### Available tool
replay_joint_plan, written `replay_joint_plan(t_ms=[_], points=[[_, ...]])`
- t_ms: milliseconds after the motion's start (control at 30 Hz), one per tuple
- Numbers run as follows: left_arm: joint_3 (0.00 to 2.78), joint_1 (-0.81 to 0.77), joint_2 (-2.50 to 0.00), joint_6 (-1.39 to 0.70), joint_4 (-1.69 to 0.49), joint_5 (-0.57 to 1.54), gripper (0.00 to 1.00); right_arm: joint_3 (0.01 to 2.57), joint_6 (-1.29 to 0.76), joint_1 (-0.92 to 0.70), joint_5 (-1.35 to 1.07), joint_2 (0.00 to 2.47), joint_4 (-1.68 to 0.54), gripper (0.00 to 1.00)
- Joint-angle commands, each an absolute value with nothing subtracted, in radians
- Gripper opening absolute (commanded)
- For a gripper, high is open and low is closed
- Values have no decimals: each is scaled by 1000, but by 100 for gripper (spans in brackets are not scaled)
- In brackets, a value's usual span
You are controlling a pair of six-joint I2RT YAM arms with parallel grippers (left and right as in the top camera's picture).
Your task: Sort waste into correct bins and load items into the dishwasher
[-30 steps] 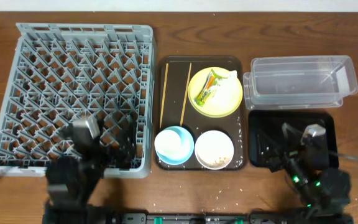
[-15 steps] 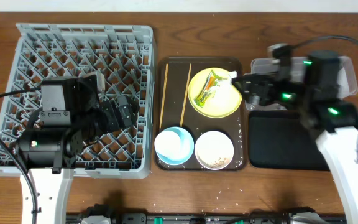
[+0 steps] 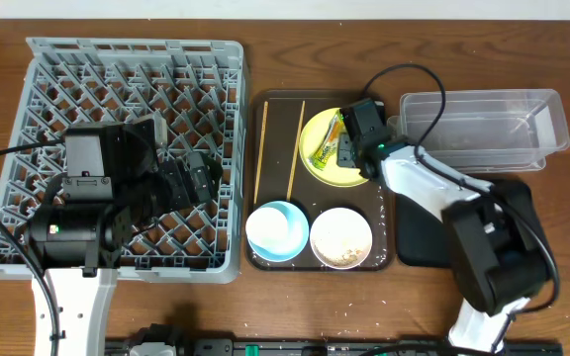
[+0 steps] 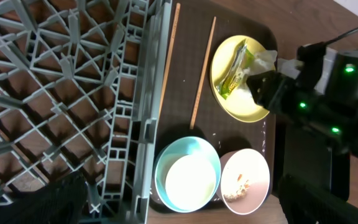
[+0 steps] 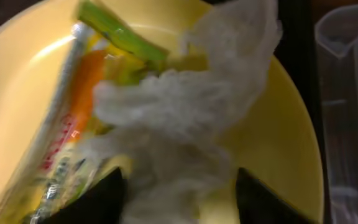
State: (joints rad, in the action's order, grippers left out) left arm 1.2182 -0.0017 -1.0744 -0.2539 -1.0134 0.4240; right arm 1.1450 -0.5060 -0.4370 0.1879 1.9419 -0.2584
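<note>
A crumpled white tissue and a yellow-green snack wrapper lie on the round yellow plate. My right gripper is low over the plate and open, with a dark finger on each side of the tissue. The right finger stands clear of it. My left gripper hangs wide open over the near right part of the grey dish rack and holds nothing. Two chopsticks, a light blue bowl and a white bowl holding crumbs sit on the brown tray.
A clear plastic tub stands at the back right. The black tray lies in front of it, partly under my right arm. The dish rack holds no dishes. Crumbs speckle the table's front edge.
The right arm swung from the front, past the clear tub, down onto the plate, and its jaws narrowed around the tissue. The left arm turned over the rack, then stayed still.
</note>
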Motion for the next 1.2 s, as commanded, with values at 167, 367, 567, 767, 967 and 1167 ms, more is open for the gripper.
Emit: replay_joint_plan(t_ms=[167, 367, 567, 767, 967, 1167], points=[[1238, 1, -1071, -237, -1013, 434, 99, 1159, -545, -423, 220, 1878, -255, 1], [1238, 1, -1071, -237, -1013, 434, 99, 1159, -545, -399, 221, 1580, -361, 1], [1238, 1, -1071, -237, -1013, 434, 99, 1158, -594, -222, 303, 1516, -503, 1], [1238, 1, -1071, -237, -1013, 434, 99, 1166, -368, -81, 122, 1596, -464, 75], [1238, 1, -1071, -237, -1013, 434, 99, 1180, -310, -175, -284, 1468, -421, 51], [1238, 1, -1071, -237, -1013, 434, 99, 1175, -521, -398, 39, 1587, -479, 56]])
